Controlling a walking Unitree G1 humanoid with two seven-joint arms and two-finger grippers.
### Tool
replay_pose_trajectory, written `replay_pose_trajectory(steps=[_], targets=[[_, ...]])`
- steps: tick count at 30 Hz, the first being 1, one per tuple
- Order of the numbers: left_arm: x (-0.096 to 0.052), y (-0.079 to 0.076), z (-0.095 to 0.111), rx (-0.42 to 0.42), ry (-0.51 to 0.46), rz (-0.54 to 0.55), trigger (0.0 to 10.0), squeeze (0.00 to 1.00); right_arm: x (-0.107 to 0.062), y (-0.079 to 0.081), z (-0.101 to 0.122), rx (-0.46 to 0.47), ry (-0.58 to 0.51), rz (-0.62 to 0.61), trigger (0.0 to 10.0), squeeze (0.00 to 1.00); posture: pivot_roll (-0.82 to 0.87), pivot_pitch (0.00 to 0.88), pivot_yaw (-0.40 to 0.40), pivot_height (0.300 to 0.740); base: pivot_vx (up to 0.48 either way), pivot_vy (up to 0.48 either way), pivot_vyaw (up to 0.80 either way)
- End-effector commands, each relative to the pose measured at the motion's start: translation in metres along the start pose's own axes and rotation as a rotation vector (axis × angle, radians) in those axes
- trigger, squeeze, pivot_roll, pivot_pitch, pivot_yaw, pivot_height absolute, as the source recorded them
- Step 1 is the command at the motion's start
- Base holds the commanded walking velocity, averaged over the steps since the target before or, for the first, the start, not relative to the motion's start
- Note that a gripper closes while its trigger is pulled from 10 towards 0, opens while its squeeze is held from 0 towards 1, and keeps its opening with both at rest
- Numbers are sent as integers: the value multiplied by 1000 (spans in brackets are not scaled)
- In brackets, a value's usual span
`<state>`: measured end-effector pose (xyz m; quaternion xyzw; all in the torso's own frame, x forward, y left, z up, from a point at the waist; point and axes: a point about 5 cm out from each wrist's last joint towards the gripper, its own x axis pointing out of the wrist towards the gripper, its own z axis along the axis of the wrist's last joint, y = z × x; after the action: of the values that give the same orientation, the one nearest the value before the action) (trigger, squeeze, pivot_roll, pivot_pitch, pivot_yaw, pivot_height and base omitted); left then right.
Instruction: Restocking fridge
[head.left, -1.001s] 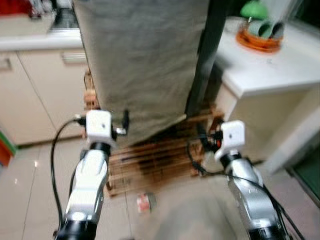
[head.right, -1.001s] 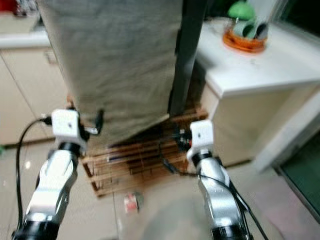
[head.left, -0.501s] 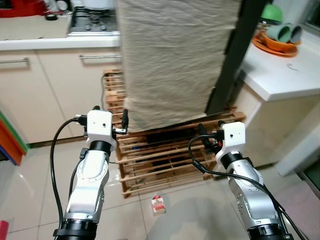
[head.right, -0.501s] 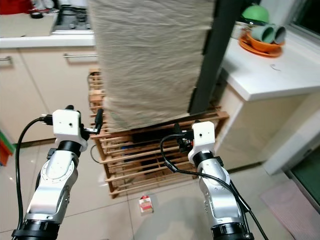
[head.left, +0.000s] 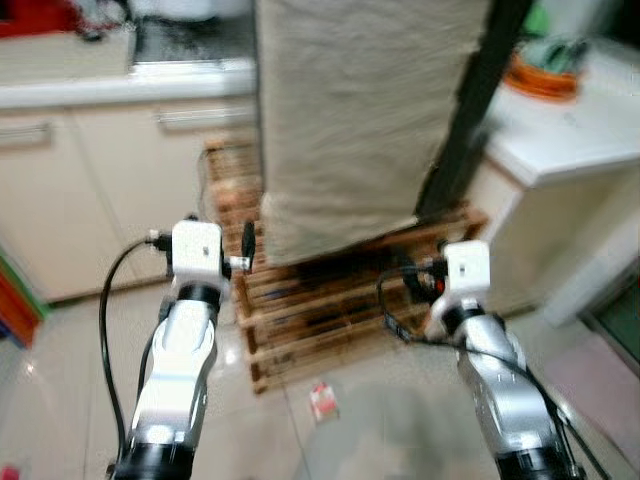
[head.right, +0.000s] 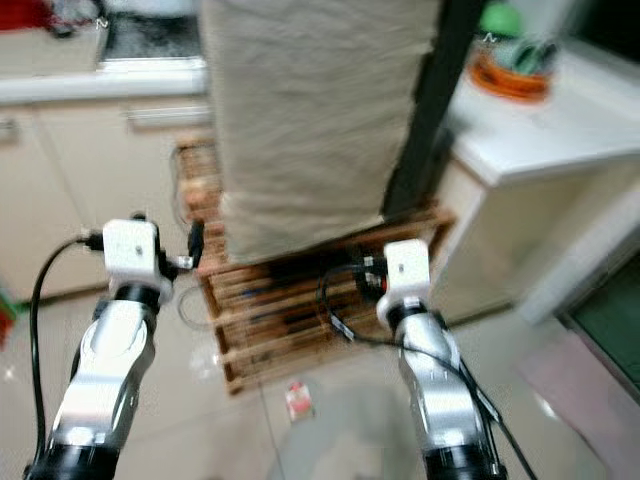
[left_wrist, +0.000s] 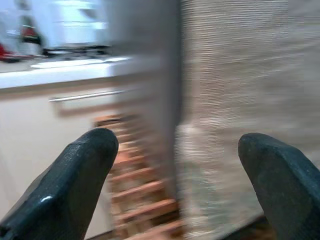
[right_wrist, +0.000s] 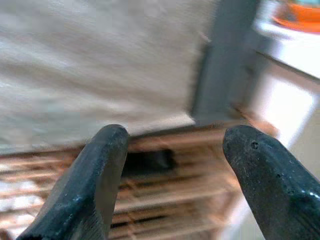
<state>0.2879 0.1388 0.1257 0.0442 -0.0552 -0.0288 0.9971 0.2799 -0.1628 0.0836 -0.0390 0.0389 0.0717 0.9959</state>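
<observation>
Blurred throughout. Top of tall upright fridge draped in beige wrinkled cloth (head.left: 360, 120) cut off, long axis vertical, standing on slatted wooden pallet (head.left: 330, 310). Left gripper (left_wrist: 175, 175) and right gripper (right_wrist: 172, 170) raised before it, fingers spread, empty. Small red-and-white packet (head.left: 322, 400) on tiled floor (head.left: 60, 370), label unreadable.

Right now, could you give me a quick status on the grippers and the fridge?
Left gripper and right gripper both open, empty, raised. Cloth-covered fridge ahead on wooden pallet. Small carton on floor.
</observation>
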Motion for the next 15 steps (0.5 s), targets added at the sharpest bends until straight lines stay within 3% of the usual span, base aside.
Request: replay_pose_trajectory(steps=[1, 5, 15], targets=[[-1, 6, -2, 15, 12, 10, 10000, 0, 3, 3, 3, -2, -12, 5, 10000, 0, -37, 0, -29, 736, 0, 480, 0], [-1, 7, -1, 28, 11, 27, 10000, 0, 4, 3, 3, 5, -14, 4, 10000, 0, -37, 0, -30, 736, 0, 480, 0], [1, 3, 0, 92, 0, 28, 10000, 0, 18, 12, 15, -19, -62, 40, 10000, 0, -23, 0, -35, 740, 0, 0, 0]])
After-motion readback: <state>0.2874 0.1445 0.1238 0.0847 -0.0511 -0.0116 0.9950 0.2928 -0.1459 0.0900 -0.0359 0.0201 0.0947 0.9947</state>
